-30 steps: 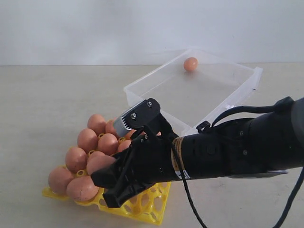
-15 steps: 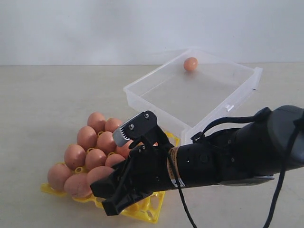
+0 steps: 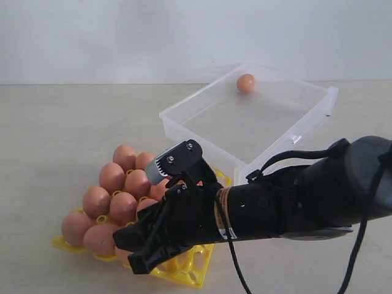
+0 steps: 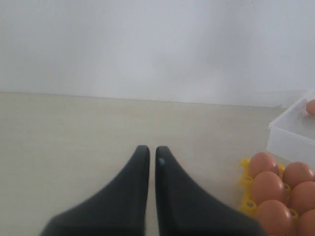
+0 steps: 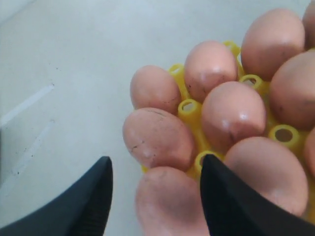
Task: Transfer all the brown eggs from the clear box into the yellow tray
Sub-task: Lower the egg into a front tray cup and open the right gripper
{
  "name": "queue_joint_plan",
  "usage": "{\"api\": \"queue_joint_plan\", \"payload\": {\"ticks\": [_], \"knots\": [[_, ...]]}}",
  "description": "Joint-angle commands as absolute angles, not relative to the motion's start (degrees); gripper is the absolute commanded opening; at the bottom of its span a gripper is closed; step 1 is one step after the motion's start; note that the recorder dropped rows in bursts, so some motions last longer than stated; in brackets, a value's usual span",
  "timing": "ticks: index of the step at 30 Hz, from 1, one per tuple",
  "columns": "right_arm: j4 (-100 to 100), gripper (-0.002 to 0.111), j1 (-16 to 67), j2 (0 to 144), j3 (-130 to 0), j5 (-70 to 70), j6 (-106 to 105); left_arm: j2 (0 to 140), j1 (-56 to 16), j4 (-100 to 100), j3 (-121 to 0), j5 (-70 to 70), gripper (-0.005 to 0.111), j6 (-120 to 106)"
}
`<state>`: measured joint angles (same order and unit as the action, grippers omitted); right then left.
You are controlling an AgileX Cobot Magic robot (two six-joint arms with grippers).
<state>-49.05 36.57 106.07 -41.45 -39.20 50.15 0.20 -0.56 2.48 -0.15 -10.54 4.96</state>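
the right arm's black two-fingered gripper (image 5: 157, 160) is down at the middle of the tray's front edge, its jaws spread wide. between them sits one smooth orange-brown oval egg (image 5: 170, 206). one finger lies against that egg's side. a strip of table shows between the egg and the other finger, so the jaws straddle the egg rather than clamp it. whether the egg is fully seated in a cup cannot be told.

beside it, the other brown eggs (image 3: 113, 177) stand in close rows, touching one another, in the bright yellow plastic lattice egg tray (image 3: 190, 269). round yellow posts show between them in the right wrist view. the tray's side under the black arm shows bare open cups.

behind the tray, just beside its far corner, is the shallow clear plastic box with low walls (image 3: 184, 122). a single brown egg (image 3: 245, 82) rests on its floor near the far wall, well apart from the rest.

the left arm's black gripper (image 4: 152, 150) has its fingers drawn together with only a thin slit between them and nothing held. it is over the pale beige table (image 3: 55, 122), off to one side of the tray. a plain white wall (image 3: 184, 37) backs the scene.
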Motion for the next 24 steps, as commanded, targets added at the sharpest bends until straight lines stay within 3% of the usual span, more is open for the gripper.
{"api": "queue_joint_plan", "payload": {"ticks": [1, 8, 10, 13, 17, 24], "knots": [[-48.16, 0.047, 36.60, 105.78, -42.30, -41.38, 48.88, 0.00, -0.24, 2.43, 0.00, -10.28, 0.004, 4.93], [-48.76, 0.046, 36.60, 105.54, -44.82, -40.89, 47.63, 0.00, -0.24, 2.43, 0.00, -10.28, 0.004, 4.93], [-48.91, 0.033, 36.60, 104.55, -44.68, -37.62, 48.96, 0.00, -0.24, 2.43, 0.00, -10.28, 0.004, 4.93], [-53.51, 0.000, 36.60, 102.10, -44.68, -28.18, 53.96, 0.00, -0.24, 2.43, 0.00, -10.28, 0.004, 4.93], [-58.58, 0.000, 36.60, 98.22, -44.68, -21.52, 57.54, 0.00, -0.24, 2.43, 0.00, -10.28, 0.004, 4.93], [-71.67, 0.000, 36.67, 99.29, -44.68, -21.79, 71.26, 0.00, -0.24, 2.43, 0.00, -10.28, 0.004, 4.93]]}}
